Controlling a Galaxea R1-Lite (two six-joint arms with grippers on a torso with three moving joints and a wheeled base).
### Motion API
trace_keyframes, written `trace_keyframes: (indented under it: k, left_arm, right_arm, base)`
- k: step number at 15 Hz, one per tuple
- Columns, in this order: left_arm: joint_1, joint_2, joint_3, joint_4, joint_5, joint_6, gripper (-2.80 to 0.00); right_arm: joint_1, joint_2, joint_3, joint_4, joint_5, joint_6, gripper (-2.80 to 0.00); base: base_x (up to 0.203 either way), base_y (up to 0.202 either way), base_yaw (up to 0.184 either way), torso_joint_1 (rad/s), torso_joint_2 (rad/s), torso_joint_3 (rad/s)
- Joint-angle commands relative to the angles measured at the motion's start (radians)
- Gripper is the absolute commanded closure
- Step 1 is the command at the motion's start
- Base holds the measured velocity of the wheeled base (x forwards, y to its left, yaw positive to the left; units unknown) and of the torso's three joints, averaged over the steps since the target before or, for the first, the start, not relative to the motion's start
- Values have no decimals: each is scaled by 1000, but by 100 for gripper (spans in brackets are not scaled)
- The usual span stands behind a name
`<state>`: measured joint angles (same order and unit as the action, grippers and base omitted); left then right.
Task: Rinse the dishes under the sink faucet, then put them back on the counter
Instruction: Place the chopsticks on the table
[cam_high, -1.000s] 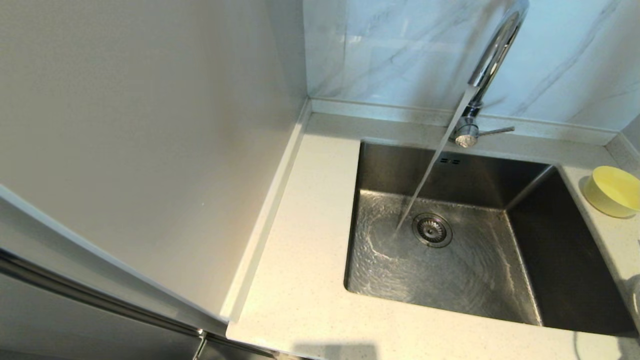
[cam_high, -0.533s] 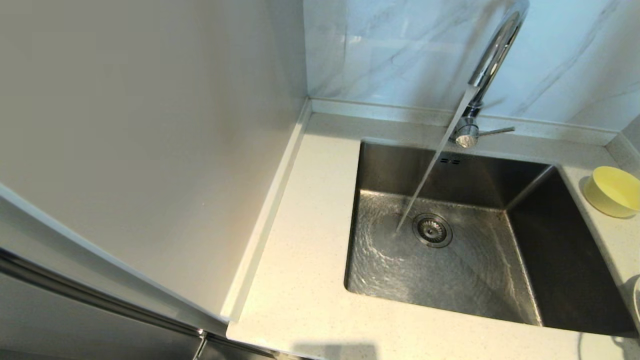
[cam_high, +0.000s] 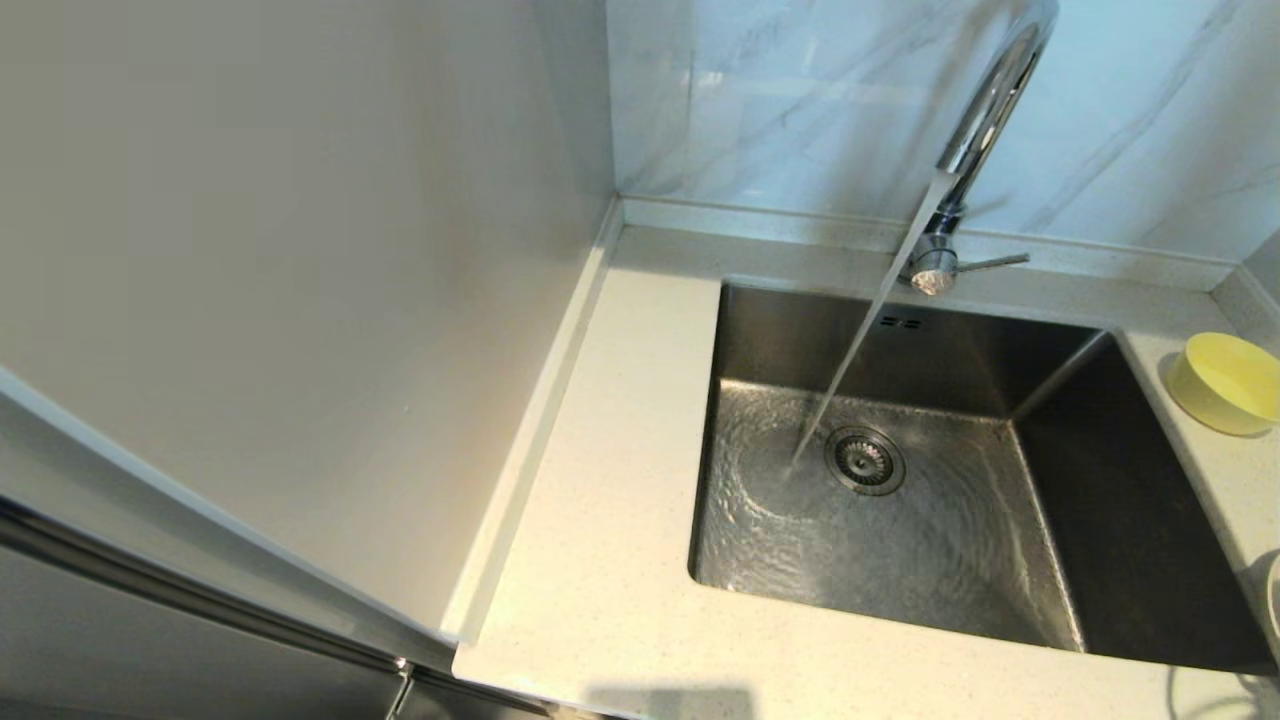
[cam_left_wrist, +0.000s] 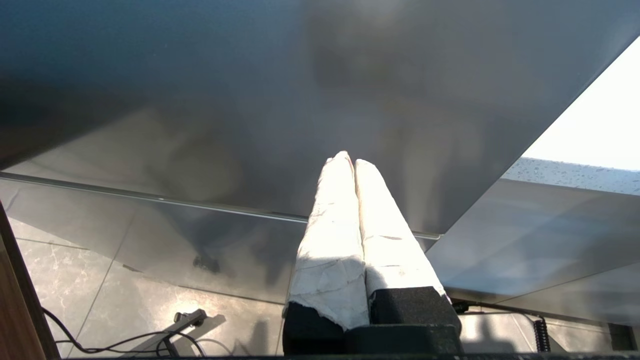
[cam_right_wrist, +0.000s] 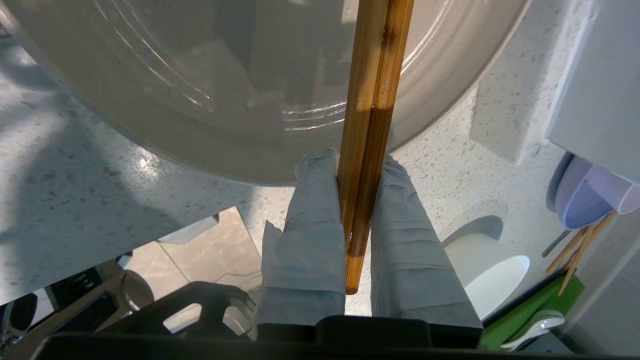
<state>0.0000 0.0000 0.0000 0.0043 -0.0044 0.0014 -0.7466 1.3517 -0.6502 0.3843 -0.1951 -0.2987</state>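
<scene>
Water runs from the chrome faucet (cam_high: 985, 110) into the steel sink (cam_high: 760, 330) and lands beside the drain strainer (cam_high: 864, 460). The pale-yellow bowl (cam_high: 1225, 382) stands on the counter (cam_high: 600, 520) to the right of the sink. Neither gripper shows in the head view. In the right wrist view my right gripper (cam_right_wrist: 357, 160) is shut on the brown chopsticks (cam_right_wrist: 372, 100), which reach out over the cream-white plate (cam_right_wrist: 225, 90) lying on the speckled counter (cam_right_wrist: 75, 165). My left gripper (cam_left_wrist: 350, 161) is shut and empty, low down in front of a grey cabinet face.
A tall pale wall panel (cam_high: 300, 300) borders the counter on the left. In the right wrist view a white cup (cam_right_wrist: 495, 270), purple bowls (cam_right_wrist: 585, 195) and a green tray (cam_right_wrist: 530, 310) lie on the counter, at the right.
Only the ripples of the running water and, a little, the shadow and dish rim at the lower right edge differ. The bowl, the faucet and the sink stand as before.
</scene>
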Motion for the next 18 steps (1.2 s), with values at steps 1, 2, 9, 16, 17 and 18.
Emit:
trace_keyframes:
  k: [1, 2, 9, 16, 17, 18]
  left_arm:
    - [0, 0, 0, 0, 0, 0, 0]
    - [0, 0, 0, 1, 0, 0, 0]
    - [0, 0, 0, 0, 0, 0, 0]
    - [0, 0, 0, 0, 0, 0, 0]
    - [0, 0, 0, 0, 0, 0, 0]
    - [0, 0, 0, 0, 1, 0, 0]
  right_arm:
    - [-2, 15, 9, 2, -1, -3, 0]
    - [-2, 17, 14, 1, 0, -5, 0]
    - [-2, 32, 12, 1, 8, -7, 0]
    - [-2, 47, 9, 0, 11, -8, 0]
    - [-2, 47, 6, -1, 11, -8, 0]
    - [-2, 47, 6, -2, 11, -8, -280]
  base:
    - [0, 0, 0, 0, 0, 0]
    - [0, 0, 0, 0, 0, 0]
    - [0, 0, 0, 0, 0, 0]
    - [0, 0, 0, 0, 0, 0]
    - [0, 0, 0, 0, 0, 0]
    - [0, 0, 0, 0, 0, 0]
